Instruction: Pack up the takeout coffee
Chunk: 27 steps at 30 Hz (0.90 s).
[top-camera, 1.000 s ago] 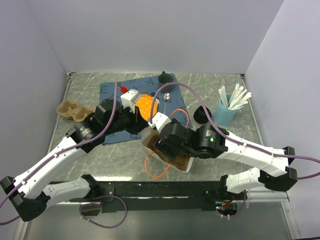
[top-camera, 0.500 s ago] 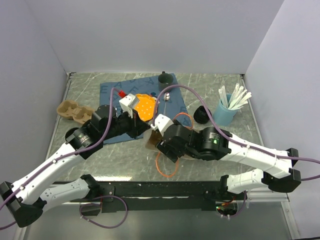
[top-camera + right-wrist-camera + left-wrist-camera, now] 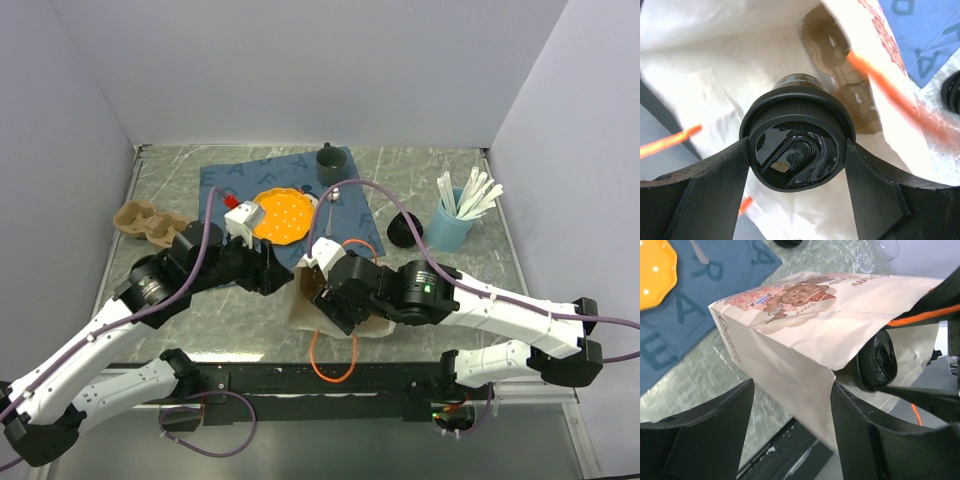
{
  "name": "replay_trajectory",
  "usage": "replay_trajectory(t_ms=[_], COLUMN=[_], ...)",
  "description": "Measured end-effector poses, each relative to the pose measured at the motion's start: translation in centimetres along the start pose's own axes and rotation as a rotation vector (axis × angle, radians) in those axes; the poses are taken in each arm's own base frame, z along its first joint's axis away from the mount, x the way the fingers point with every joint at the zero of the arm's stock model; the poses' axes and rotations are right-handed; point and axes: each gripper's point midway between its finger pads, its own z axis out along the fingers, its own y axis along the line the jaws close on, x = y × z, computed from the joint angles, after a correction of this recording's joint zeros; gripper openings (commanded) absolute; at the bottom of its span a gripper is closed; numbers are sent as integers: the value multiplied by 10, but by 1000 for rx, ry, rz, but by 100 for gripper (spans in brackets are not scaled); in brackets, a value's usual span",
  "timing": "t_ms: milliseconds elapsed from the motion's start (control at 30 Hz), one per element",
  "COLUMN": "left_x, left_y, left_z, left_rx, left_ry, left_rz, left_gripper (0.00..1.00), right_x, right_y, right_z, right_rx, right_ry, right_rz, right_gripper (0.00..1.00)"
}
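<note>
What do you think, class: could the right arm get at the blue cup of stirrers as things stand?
Probably not yet. The right gripper is closed round a lidded coffee cup inside the paper bag, so its fingers are taken. The blue cup itself stands uncovered on that arm's side.

Bag: pale paper, bear print, orange-handled, standing upright, mouth open.
Cup: dark, black lid on, in the bag's mouth.
Carrier: brown pulp, deep inside the bag.

Matt paper bag, glossy, probably plastic cup lid
</note>
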Motion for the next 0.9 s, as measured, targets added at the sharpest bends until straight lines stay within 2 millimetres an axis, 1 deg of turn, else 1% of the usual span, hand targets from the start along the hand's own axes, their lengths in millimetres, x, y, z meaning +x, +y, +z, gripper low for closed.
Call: replay_trajectory(t_ms=[100, 167, 233, 433, 567, 767, 900], left_x=[6, 10, 12, 23, 27, 28, 34], left_y=[1, 2, 1, -4, -10, -16, -19], left_z=[-9, -12, -12, -8, -10, -12, -7], left_rx=[-10, -9, -6, 20, 40, 60, 56], left_ry=[7, 6, 11, 52, 60, 63, 90], left_rz=[-30, -41, -53, -96, -122, -141, -144], left_gripper=[68, 66, 65, 70, 70, 65, 56], right_x=[7, 8, 7, 6, 6, 4, 2], right_y=[2, 2, 2, 3, 3, 3, 3], right_z=[4, 4, 4, 5, 8, 13, 14], right_rx=[-5, -4, -4, -4, -1, 17, 19], right_ry=[19, 22, 19, 19, 26, 32, 25], right_rz=[1, 1, 5, 15, 14, 15, 26], right_gripper=[42, 41, 41, 41, 41, 41, 41])
